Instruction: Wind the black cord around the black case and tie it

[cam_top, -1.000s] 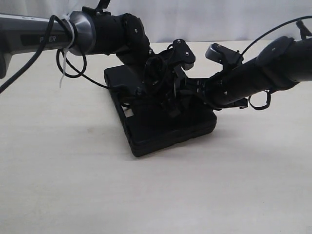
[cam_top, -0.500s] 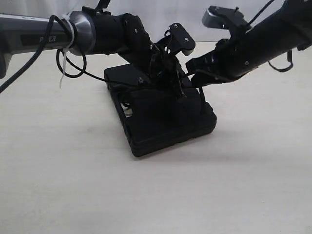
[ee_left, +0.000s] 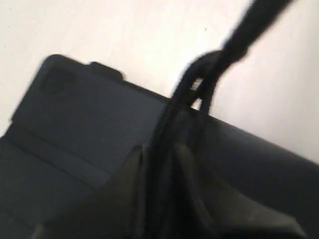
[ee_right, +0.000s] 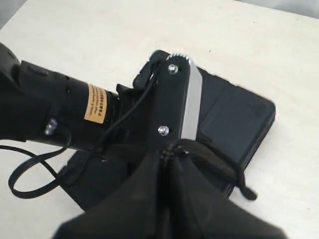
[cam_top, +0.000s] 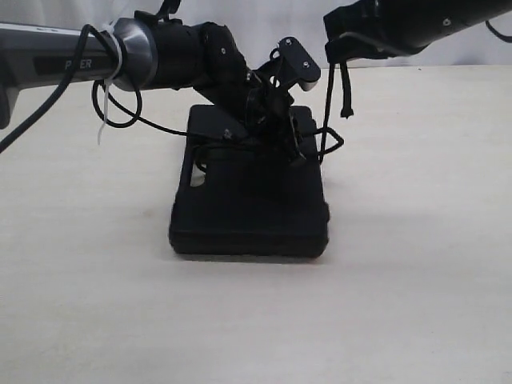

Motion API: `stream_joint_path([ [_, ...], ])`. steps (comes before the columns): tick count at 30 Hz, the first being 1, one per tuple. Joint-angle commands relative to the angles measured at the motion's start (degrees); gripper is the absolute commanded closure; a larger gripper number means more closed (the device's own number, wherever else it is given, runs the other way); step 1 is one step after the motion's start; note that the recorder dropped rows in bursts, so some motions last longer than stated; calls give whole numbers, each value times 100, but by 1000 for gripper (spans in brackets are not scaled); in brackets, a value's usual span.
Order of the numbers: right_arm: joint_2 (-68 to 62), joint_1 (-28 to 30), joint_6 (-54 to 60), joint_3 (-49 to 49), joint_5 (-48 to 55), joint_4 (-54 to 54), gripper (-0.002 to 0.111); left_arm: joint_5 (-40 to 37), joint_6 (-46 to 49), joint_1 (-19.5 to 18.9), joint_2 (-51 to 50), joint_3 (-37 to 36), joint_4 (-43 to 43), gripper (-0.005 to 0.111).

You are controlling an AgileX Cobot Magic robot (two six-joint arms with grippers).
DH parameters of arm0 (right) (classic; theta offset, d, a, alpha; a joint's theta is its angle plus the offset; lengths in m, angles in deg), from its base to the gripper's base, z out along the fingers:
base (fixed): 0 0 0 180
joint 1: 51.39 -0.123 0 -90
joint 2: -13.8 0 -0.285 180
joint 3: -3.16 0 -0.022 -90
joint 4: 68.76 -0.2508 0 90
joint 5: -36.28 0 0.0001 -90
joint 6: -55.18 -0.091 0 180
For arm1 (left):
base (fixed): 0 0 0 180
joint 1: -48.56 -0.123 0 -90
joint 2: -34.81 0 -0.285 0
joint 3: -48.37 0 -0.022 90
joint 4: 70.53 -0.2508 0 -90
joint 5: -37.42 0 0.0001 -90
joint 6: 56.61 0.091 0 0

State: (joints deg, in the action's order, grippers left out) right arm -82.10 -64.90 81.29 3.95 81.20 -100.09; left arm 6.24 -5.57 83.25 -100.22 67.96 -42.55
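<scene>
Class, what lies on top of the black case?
The left gripper sits over the lid of the black case, and the black cord rises from there to the right gripper. The lid beneath the gripper is hidden only in the exterior view.

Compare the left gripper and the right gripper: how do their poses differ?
Height: the left gripper sits low on the black case; the right gripper hovers high above it. Contact: the left gripper seems to touch the case; the right gripper is clear of it. Both have jaws closed on the black cord.
</scene>
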Motion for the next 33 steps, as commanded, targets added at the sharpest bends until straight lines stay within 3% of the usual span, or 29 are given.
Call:
stream_joint_path([
  [1,99,12,-46,-91,-229,332,104,-52,-59,-8,211,-1,-187,91],
  [7,99,12,-499,-91,-457,1151,104,-20,-228,-8,182,-1,-132,91],
  [14,99,12,-562,-91,-809,1228,104,-266,-68,4,93,-1,38,91],
  [16,99,12,-562,-91,-773,1228,104,-112,-26,-8,93,-1,-384,91],
  [19,99,12,-562,-91,-713,1343,104,105,-676,-171,84,-1,-1129,91],
  [26,436,12,-815,-91,-880,1773,104,-505,-796,-527,84,-25,-1142,91],
  [33,566,12,-815,-91,-779,1773,104,-231,-892,-550,84,-577,-1843,91],
])
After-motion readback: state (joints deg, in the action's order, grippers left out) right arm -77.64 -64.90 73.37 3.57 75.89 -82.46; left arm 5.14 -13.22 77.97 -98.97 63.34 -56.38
